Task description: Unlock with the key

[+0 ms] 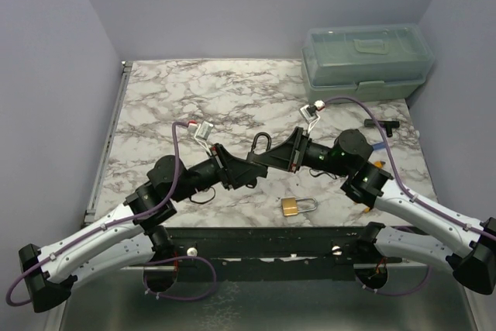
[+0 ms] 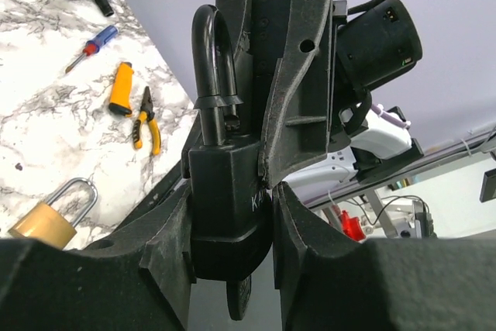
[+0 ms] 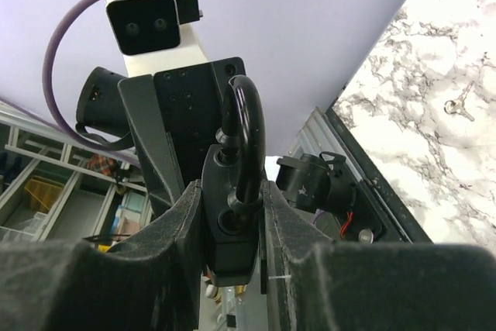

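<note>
Left pincer (image 1: 249,167) over lilac-walled marble table (image 1: 194,91)

Matt black padlock (image 2: 229,207), shiny brass padlock (image 1: 291,208)

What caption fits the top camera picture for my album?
Left hand and right hand clamp one black padlock; a brass padlock lies on the table.

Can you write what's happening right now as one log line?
left tool: shut on black padlock | right tool: shut on it too | brass padlock: lying on table
</note>
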`<act>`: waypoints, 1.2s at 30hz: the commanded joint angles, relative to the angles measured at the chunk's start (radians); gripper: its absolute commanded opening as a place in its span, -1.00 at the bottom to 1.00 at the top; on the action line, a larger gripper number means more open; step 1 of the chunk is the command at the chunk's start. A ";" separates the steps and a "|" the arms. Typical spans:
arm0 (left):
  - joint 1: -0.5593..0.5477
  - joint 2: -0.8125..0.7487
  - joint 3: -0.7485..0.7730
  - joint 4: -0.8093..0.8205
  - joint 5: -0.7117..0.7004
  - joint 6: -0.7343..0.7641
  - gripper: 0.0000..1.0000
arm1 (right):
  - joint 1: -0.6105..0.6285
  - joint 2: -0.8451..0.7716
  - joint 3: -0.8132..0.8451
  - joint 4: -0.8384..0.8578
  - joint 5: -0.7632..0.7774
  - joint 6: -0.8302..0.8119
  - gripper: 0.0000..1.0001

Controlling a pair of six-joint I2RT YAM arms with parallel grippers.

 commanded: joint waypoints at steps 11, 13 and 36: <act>0.001 -0.069 0.011 -0.193 -0.051 0.102 -1.00 | 0.008 -0.019 0.127 -0.234 0.164 -0.065 0.54; 0.000 -0.053 0.024 -0.200 -0.044 0.119 -1.00 | 0.008 -0.005 0.133 -0.258 0.177 -0.066 0.54; 0.001 0.119 0.115 -0.323 -0.100 0.242 -1.00 | 0.009 0.166 0.222 -0.198 0.110 0.017 -0.15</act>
